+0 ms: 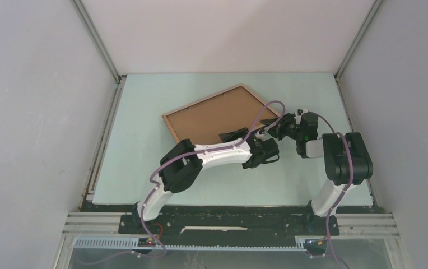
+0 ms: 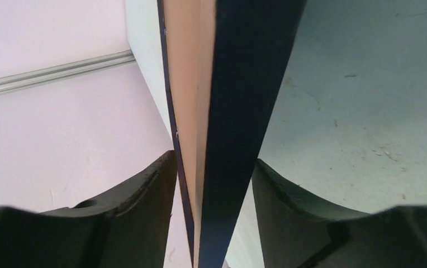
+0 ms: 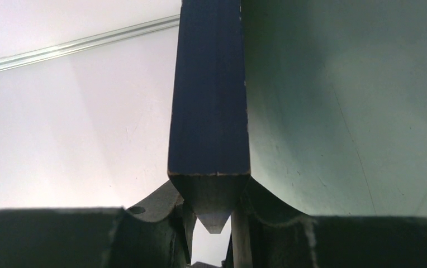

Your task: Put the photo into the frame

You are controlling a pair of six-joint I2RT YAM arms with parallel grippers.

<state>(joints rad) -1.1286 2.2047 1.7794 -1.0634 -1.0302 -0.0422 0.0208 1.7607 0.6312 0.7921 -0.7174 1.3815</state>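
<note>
The frame [image 1: 203,101] sits slanted at the back middle of the table, brown wood face up. The photo [image 1: 214,115] lies inside it with its plain brown back showing. My right gripper [image 1: 279,124] is shut on the frame's right corner; in the right wrist view the navy face [image 3: 208,84] runs up from that corner, wedged in my right gripper [image 3: 211,207]. My left gripper [image 1: 235,136] is closing on the frame's near edge. In the left wrist view the frame [image 2: 239,84] stands edge-on between the fingers of my left gripper [image 2: 214,167], which have not yet closed on it.
The pale green mat [image 1: 144,162] covers the table inside white enclosure walls. Aluminium rails [image 1: 97,39] run along the wall corners and the table's sides. Purple cables [image 1: 268,109] loop over both arms. Both arm bases sit at the near edge.
</note>
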